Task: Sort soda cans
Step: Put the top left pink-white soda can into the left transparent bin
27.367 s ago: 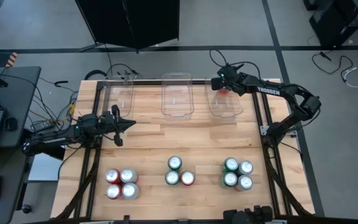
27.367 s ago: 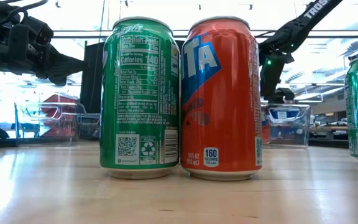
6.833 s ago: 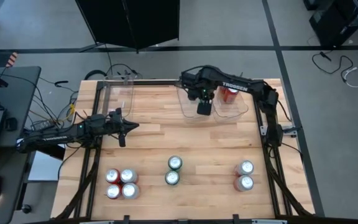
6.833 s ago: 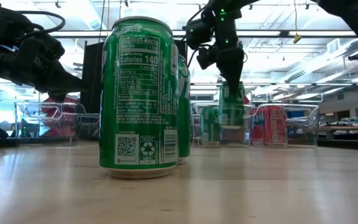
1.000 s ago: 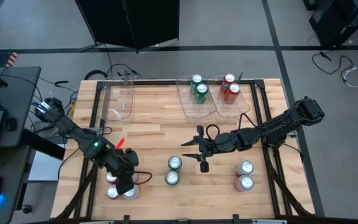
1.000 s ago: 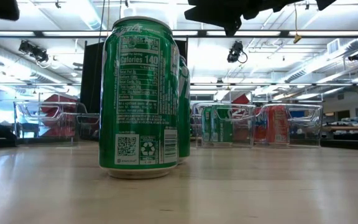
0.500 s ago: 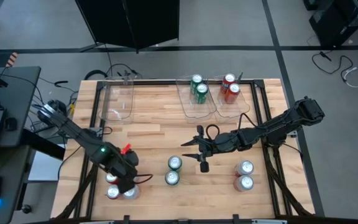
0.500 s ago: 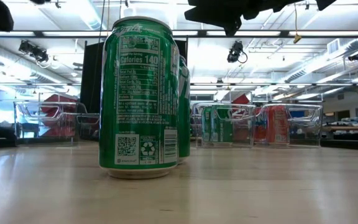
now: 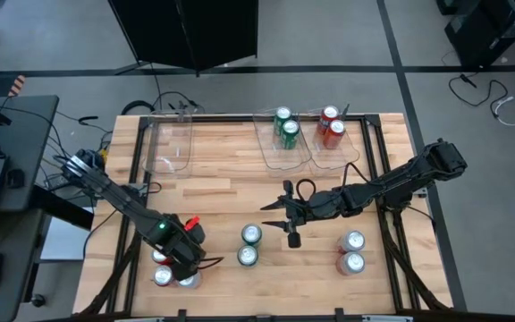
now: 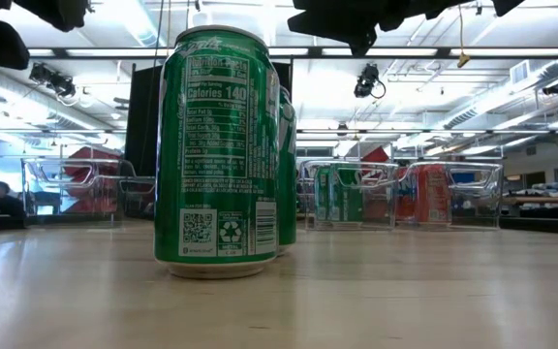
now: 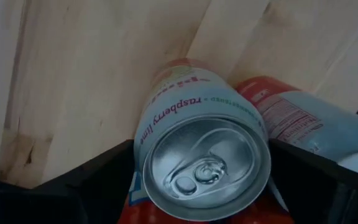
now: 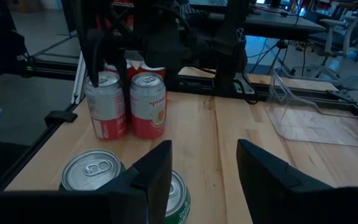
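The left gripper (image 9: 189, 266) is hanging over the cans at the table's (image 9: 213, 192) near left corner, its fingers (image 11: 98, 177) spread wide on either side of a white can (image 11: 201, 149), grasping nothing; a red can (image 11: 291, 118) is touching that one. The right gripper (image 12: 201, 168) is hovering mid-table, fingers parted and empty, above two green cans (image 9: 249, 245), with more cans ahead. Two red-and-white cans (image 9: 351, 251) are sitting near the right edge.
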